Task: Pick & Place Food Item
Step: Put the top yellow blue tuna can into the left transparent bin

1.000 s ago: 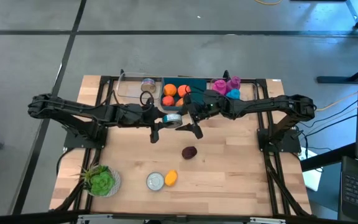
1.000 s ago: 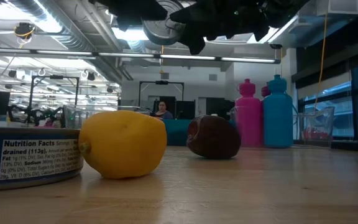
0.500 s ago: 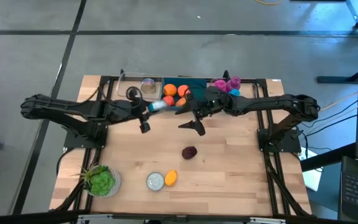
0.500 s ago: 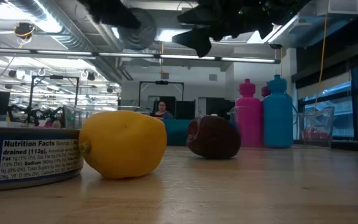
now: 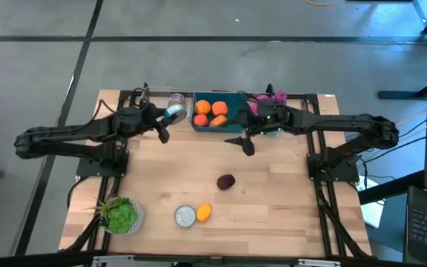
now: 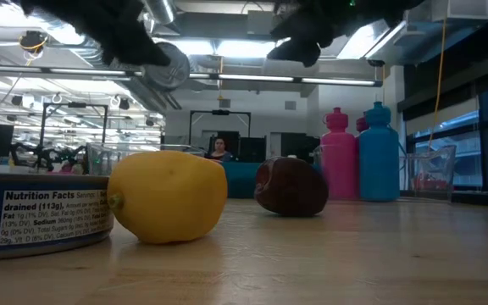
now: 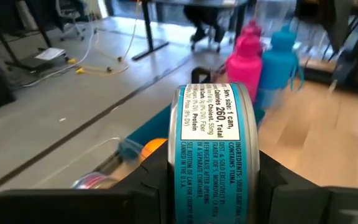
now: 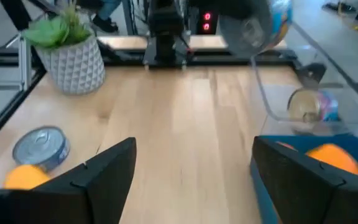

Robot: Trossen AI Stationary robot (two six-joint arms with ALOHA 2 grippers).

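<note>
A tin can with a blue label [image 5: 174,113] hangs in the air at the table's far left, just near of the clear container [image 5: 154,104]; my left gripper [image 5: 167,120] is shut on it. The low view shows the can [image 6: 169,66] high above the table. My right gripper [image 5: 245,142] hovers open, holding nothing, near of the teal bin [image 5: 232,95] that holds oranges [image 5: 202,108]. A dark red fruit [image 5: 226,182] lies on the middle of the table. An orange-yellow fruit [image 5: 204,212] and a second tin [image 5: 186,216] lie near the front edge. My left gripper pinches the can between its two fingers, one on each flat end [image 7: 174,177], the curved label side facing the wrist camera. The fingers come nearly level from the table's left. The can is lifted clear of the table, its axis lying level across the fingers.
Another can [image 5: 176,99] lies in the clear container. Pink and blue bottles [image 5: 274,101] stand at the far right. A potted plant [image 5: 121,215] stands at the near left corner. Bare wood lies between the bin and the dark fruit.
My left gripper has carried the can from the table's middle toward the far left, up to the clear container, still shut on it. My right gripper has drawn back toward the table's right and far edge, away from the can.
</note>
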